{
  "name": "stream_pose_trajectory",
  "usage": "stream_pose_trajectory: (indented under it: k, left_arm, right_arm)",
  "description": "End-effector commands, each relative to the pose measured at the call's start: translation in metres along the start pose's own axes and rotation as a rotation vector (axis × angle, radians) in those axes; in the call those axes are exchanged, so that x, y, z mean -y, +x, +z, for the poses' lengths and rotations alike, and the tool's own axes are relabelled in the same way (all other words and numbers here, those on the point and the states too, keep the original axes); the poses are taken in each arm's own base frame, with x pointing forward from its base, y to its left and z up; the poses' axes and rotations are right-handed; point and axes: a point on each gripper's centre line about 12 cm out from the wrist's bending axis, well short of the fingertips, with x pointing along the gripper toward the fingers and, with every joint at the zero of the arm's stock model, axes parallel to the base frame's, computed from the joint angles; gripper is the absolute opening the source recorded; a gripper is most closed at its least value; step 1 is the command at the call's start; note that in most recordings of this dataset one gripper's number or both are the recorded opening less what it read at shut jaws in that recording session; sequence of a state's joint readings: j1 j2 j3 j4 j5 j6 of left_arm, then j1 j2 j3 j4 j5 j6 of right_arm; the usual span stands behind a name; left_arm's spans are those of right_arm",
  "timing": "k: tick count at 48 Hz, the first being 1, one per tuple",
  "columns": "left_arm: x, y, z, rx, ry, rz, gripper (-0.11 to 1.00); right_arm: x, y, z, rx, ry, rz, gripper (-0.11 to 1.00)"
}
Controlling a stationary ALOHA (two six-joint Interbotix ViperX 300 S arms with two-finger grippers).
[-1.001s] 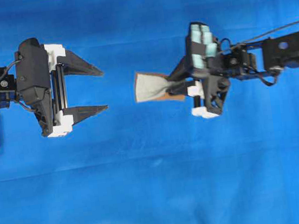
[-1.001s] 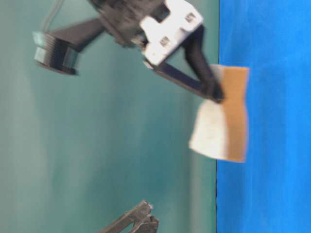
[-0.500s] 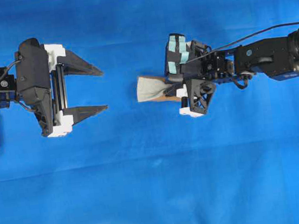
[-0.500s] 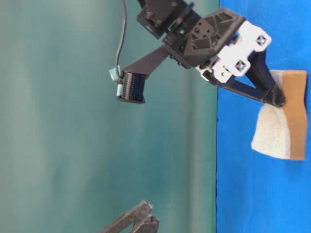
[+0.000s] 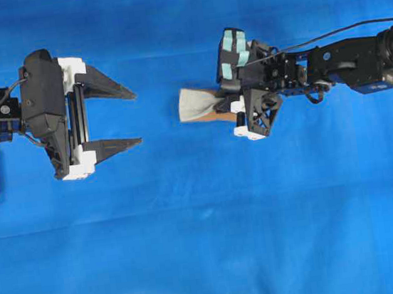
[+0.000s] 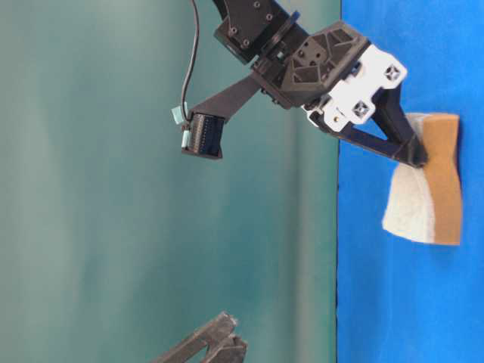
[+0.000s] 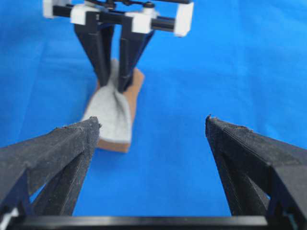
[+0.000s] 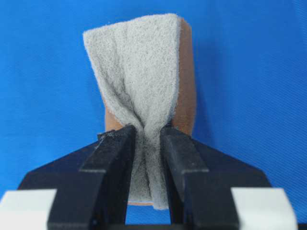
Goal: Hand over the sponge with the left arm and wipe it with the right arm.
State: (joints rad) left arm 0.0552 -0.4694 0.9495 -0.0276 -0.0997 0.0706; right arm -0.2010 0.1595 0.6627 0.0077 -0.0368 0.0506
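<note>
Sponge pinched on the blue cloth

The right gripper [image 8: 146, 143] squeezes the sponge [image 5: 197, 104] on the blue cloth [image 5: 209, 246]. At nine o'clock, the left gripper [image 5: 134, 117] waits wide apart. A green wall [image 6: 113, 227] stands behind.

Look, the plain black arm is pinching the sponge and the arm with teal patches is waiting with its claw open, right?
No, they are swapped. The right wrist view shows the teal-patched right gripper pinching the sponge; overhead, the plain black left gripper waits open.
</note>
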Motion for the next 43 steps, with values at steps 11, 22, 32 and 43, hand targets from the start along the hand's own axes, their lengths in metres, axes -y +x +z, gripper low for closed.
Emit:
stream_pose_trajectory:
  k: [11,22,32,43]
  left_arm:
    - [0.0,-0.001,0.008,0.029,-0.003,0.0,0.9]
    - [0.001,-0.001,0.008,0.029,-0.004,-0.001,0.9]
    - [0.0,0.0,0.008,0.029,-0.004,0.0,0.9]
    - [0.001,0.0,0.008,0.031,-0.003,-0.002,0.9]
  right_arm:
    - [-0.003,-0.006,0.009,0.038,0.01,0.007,0.26]
    - [-0.051,-0.007,0.002,0.022,-0.013,0.093,0.25]
    - [-0.081,-0.009,-0.003,0.011,-0.011,0.146,0.24]
    - [-0.074,-0.009,-0.003,0.011,0.001,0.133,0.24]
